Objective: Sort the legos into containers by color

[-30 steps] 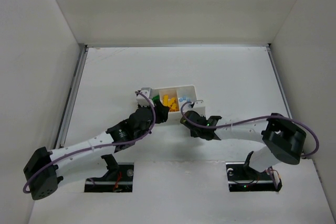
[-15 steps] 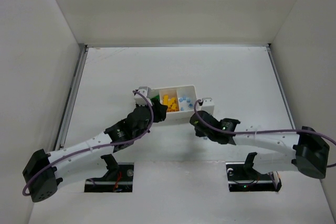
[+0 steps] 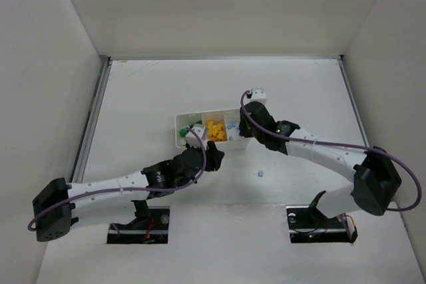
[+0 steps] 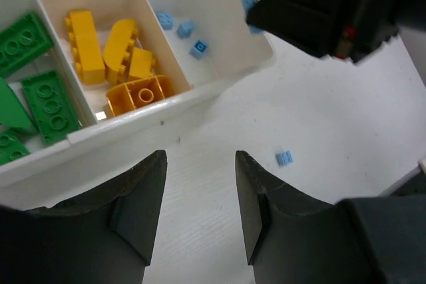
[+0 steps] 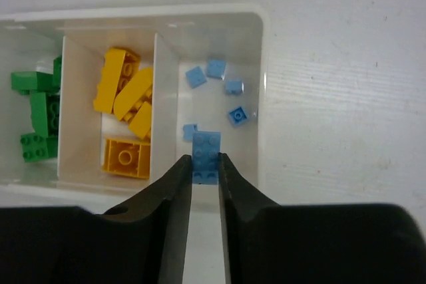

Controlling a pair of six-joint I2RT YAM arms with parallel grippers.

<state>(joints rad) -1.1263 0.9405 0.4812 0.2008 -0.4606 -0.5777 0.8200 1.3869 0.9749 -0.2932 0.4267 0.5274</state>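
Observation:
The white tray (image 3: 178, 126) holds green bricks (image 5: 40, 111) in its left compartment, yellow bricks (image 5: 123, 88) in the middle and several tiny light-blue bricks (image 5: 238, 116) in the right one. My right gripper (image 5: 205, 161) is shut on a light-blue brick (image 5: 206, 149) and holds it above the right compartment's near side; it also shows in the top view (image 3: 245, 123). My left gripper (image 4: 200, 164) is open and empty over bare table just in front of the tray (image 4: 133, 124); it also shows in the top view (image 3: 215, 157). One loose light-blue brick (image 4: 284, 158) lies on the table to its right.
The loose light-blue brick (image 3: 260, 175) lies in front of the tray's right end. White walls close the table at the back and on both sides. The right gripper's black body (image 4: 333, 11) hangs over the tray's right end in the left wrist view.
My right gripper moved from in front of the tray up over its right compartment with the blue brick. My left gripper pulled back from the green compartment toward the near side.

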